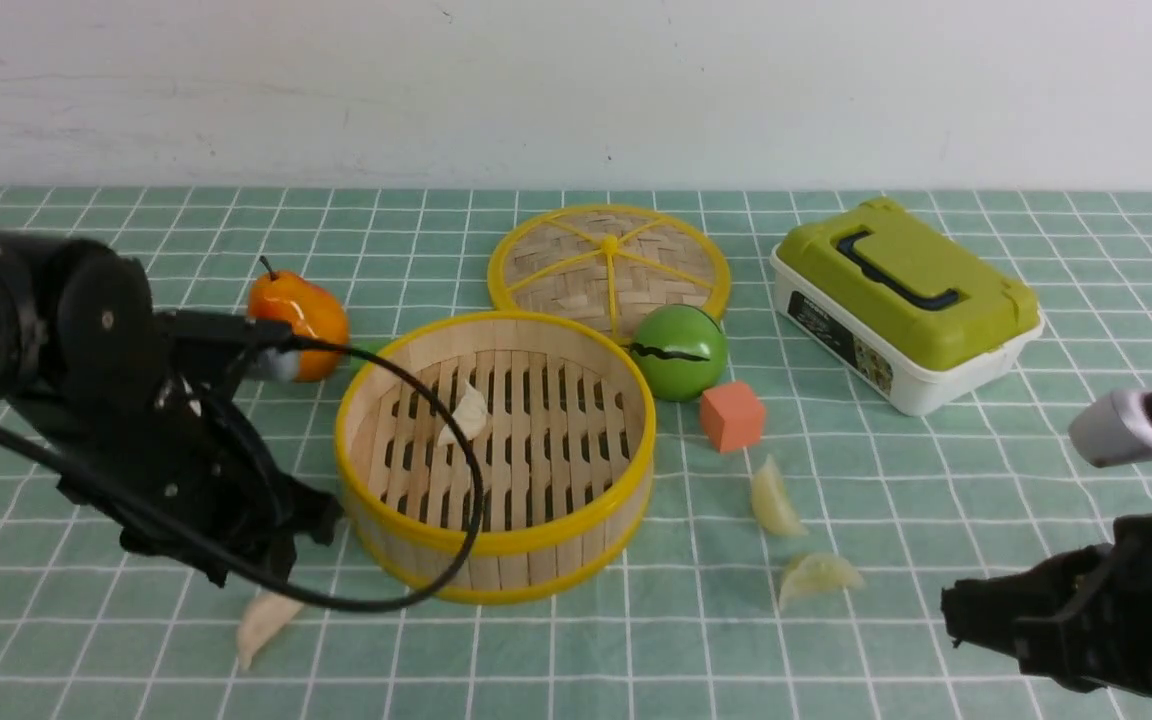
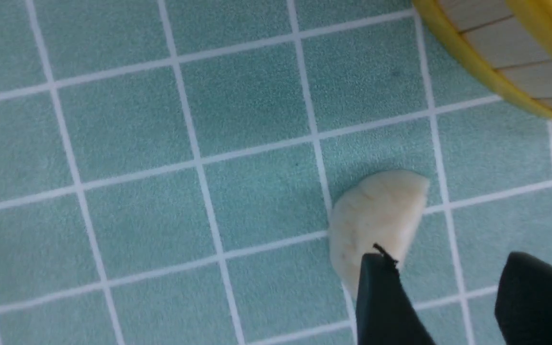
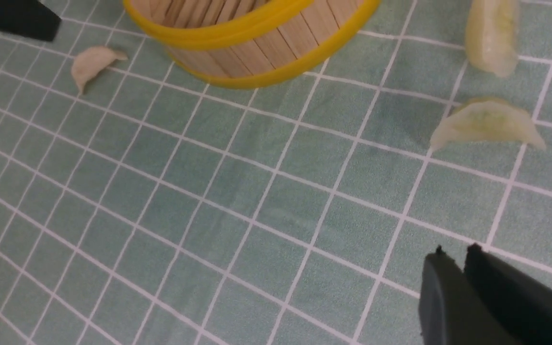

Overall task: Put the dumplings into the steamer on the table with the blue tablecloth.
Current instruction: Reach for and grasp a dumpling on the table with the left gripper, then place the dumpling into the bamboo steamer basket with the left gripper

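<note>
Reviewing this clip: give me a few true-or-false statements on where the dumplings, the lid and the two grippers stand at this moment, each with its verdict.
1. One dumpling lies inside the steamer. True.
2. The lid covers the steamer. False: it lies flat on the tablecloth behind the steamer.
3. Three more lie on the tablecloth. True: a cream dumpling to the steamer's left, two pale green dumplings to its right.
4. The right gripper holds a dumpling. False: its jaws are shut on nothing.
5. The left gripper is open over the cream dumpling. True.
</note>
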Controlling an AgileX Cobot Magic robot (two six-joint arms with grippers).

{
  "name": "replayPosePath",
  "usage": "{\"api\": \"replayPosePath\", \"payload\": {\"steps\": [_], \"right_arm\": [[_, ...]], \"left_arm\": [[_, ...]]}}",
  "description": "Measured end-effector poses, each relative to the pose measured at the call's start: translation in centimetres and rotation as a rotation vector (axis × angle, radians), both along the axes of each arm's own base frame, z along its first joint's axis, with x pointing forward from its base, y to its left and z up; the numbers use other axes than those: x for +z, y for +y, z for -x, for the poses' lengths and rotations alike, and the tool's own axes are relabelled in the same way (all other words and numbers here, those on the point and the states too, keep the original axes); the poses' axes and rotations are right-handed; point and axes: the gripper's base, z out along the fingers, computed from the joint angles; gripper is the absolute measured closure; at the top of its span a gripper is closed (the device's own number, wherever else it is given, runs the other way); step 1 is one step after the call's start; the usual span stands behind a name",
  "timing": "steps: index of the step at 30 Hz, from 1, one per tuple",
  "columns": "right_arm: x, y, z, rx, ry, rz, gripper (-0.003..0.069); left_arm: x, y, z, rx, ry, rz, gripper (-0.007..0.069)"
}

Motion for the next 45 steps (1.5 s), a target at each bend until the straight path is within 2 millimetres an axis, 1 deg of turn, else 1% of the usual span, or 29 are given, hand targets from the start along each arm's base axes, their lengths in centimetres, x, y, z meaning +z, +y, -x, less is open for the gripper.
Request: {"api": "replayPosePath", "payload": {"steps": [4, 7, 9, 10, 11, 12, 14, 18, 20, 22, 23, 25, 26, 27, 28, 30, 32, 33, 34, 35, 36, 38, 41, 43, 44, 45], "right_arm": [[0.0, 0.0, 0.0, -0.001, -0.002, -0.007, 0.0592], [0.1, 0.0, 0.0, -0.003, -0.002, -0.010, 0.0589], [0.1, 0.0, 0.0, -0.003, -0.002, -0.010, 0.0587], [0.1, 0.0, 0.0, -0.003, -0.002, -0.010, 0.0586], [0.1, 0.0, 0.0, -0.003, -0.002, -0.010, 0.0585], [0.1, 0.0, 0.0, -0.002, -0.003, -0.009, 0.0584], [0.1, 0.0, 0.0, -0.002, -0.003, -0.009, 0.0582], [0.1, 0.0, 0.0, -0.002, -0.003, -0.009, 0.0578], [0.1, 0.0, 0.0, -0.002, -0.003, -0.009, 0.0575], [0.1, 0.0, 0.0, -0.002, -0.003, -0.009, 0.0575], [0.0, 0.0, 0.0, -0.002, -0.002, -0.009, 0.0575], [0.0, 0.0, 0.0, -0.003, -0.002, -0.011, 0.0575], [0.0, 0.0, -0.1, -0.003, -0.001, -0.011, 0.0575], [0.0, 0.1, -0.1, -0.003, 0.001, -0.011, 0.0575], [0.0, 0.1, -0.1, -0.003, 0.003, -0.011, 0.0574], [-0.2, 0.1, -0.2, -0.003, 0.011, -0.009, 0.0573], [-0.3, 0.1, -0.2, -0.001, 0.013, -0.008, 0.0573], [-0.3, 0.1, -0.2, -0.001, 0.014, -0.008, 0.0573], [-0.3, 0.1, -0.3, -0.001, 0.015, -0.008, 0.0573], [-0.3, 0.1, -0.3, -0.001, 0.016, -0.008, 0.0573], [-0.3, 0.1, -0.3, -0.001, 0.016, -0.008, 0.0573], [-0.3, 0.1, -0.3, -0.001, 0.017, -0.008, 0.0573], [-0.3, 0.1, -0.3, -0.001, 0.017, -0.008, 0.0569], [-0.3, 0.1, -0.3, -0.001, 0.017, -0.008, 0.0568], [-0.3, 0.1, -0.3, -0.001, 0.017, -0.008, 0.0567], [-0.3, 0.1, -0.2, 0.003, 0.020, -0.010, 0.0566]], "left_arm": [[-2.1, -0.3, -0.6, -0.035, 0.021, 0.000, 0.0259], [-3.1, -0.4, -0.9, -0.046, 0.030, -0.006, 0.0252], [-4.0, -0.4, -1.2, -0.050, 0.041, -0.011, 0.0259], [-4.4, -0.5, -1.3, -0.052, 0.051, -0.014, 0.0288], [-4.5, -0.5, -1.3, -0.053, 0.052, -0.015, 0.0301], [-4.6, -0.5, -1.4, -0.052, 0.051, -0.014, 0.0363], [-4.5, -0.5, -1.4, -0.047, 0.047, -0.012, 0.0397], [-4.4, -0.5, -1.4, -0.038, 0.051, -0.009, 0.0388], [-4.0, -0.5, -1.2, -0.030, 0.091, -0.011, 0.0388], [-2.7, -0.5, -1.2, -0.010, 0.125, -0.005, 0.0388], [-1.5, -0.6, -1.2, 0.001, 0.126, 0.004, 0.0388], [1.9, -0.9, -1.7, 0.013, 0.073, 0.041, 0.0388], [2.9, -1.2, -1.8, 0.014, 0.053, 0.057, 0.0388], [5.4, -1.7, -2.1, 0.014, -0.015, 0.097, 0.0388], [7.7, -2.7, -2.5, 0.012, -0.077, 0.153, 0.0388], [10.5, -4.5, -3.2, -0.016, -0.171, 0.227, 0.0388], [11.9, -6.6, -4.1, -0.057, -0.226, 0.273, 0.0388], [12.1, -7.7, -4.7, -0.078, -0.237, 0.282, 0.0388], [11.8, -8.8, -5.3, -0.086, -0.231, 0.288, 0.0388], [11.4, -9.3, -5.8, -0.088, -0.224, 0.288, 0.0388], [10.3, -10.4, -6.7, -0.087, -0.204, 0.281, 0.0388], [8.1, -11.6, -8.3, -0.073, -0.173, 0.244, 0.0388], [4.3, -12.7, -10.7, -0.062, -0.131, 0.169, 0.0388], [2.6, -13.2, -11.6, -0.064, -0.116, 0.139, 0.0388], [2.3, -13.2, -11.8, -0.063, -0.114, 0.133, 0.0388], [1.4, -13.5, -12.4, -0.060, -0.107, 0.127, 0.0388]]}}
